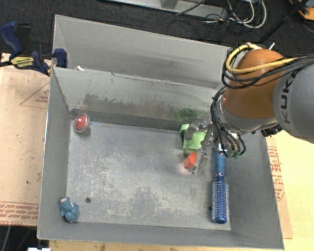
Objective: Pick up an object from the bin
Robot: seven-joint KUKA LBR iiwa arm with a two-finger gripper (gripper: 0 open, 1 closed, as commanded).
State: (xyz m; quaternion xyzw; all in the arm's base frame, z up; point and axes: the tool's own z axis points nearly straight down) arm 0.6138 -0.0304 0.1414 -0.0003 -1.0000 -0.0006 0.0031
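Grey metal bin [135, 197]: the floor is bare through the centre, free to pass. A red ball [80, 122] sits at 10 o'clock and a blue lump [69, 210] at 7. At 3 o'clock, a green block [192, 137], an orange piece [189, 163] and a blue hairbrush [220, 193] crowd under the gripper [199, 159].

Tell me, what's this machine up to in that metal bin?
A robot arm reaches into the grey bin from the right. Its gripper is down near the back, over a small orange thing beside a green block. A blue hairbrush lies just right of it. Nothing looks lifted yet.
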